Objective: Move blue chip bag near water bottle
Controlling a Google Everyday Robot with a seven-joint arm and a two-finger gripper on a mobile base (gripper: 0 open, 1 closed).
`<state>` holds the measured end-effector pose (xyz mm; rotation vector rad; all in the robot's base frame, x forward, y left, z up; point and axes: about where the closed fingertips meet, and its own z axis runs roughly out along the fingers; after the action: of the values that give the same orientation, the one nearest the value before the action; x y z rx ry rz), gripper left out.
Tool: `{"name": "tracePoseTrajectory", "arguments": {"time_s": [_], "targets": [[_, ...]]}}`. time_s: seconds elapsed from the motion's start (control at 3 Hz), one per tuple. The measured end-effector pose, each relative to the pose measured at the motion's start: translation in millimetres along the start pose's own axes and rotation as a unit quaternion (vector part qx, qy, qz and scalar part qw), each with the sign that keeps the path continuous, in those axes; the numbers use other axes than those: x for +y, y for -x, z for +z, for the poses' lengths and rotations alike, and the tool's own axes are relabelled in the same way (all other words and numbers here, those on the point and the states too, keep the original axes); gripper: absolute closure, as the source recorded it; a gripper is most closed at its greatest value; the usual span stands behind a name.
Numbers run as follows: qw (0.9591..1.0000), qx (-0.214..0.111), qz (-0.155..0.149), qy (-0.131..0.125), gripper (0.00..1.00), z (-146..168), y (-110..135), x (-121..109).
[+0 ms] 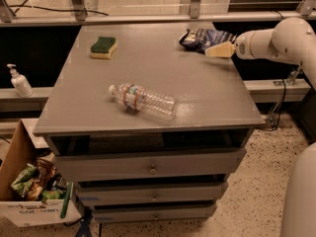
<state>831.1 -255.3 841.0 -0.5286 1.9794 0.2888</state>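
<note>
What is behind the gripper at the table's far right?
The blue chip bag lies on the table just behind the gripper, at the far right corner. The gripper covers the bag's near right edge; contact cannot be told.

Grey flat-topped metal drawer cabinet, three drawers shut. Green-and-yellow rectangular sponge on its far left corner. White plastic pump dispenser bottle upright on left ledge. Open cardboard box of snack packets on floor, lower left.
</note>
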Motion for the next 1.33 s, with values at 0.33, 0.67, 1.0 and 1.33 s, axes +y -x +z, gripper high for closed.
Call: {"name": "tracePoseTrajectory", "arguments": {"time_s": [0.33,0.67,1.0,1.33], "targets": [[1.0,0.004,0.004,0.0,0.42,0,-5,1],[1.0,0.004,0.005,0.002,0.64,-2,-8,3],[1.0,0.001,0.001,0.001,0.88,-11,-6,1],[1.0,-0.006,-0.005,0.006,1.0,-29,4,4]]}}
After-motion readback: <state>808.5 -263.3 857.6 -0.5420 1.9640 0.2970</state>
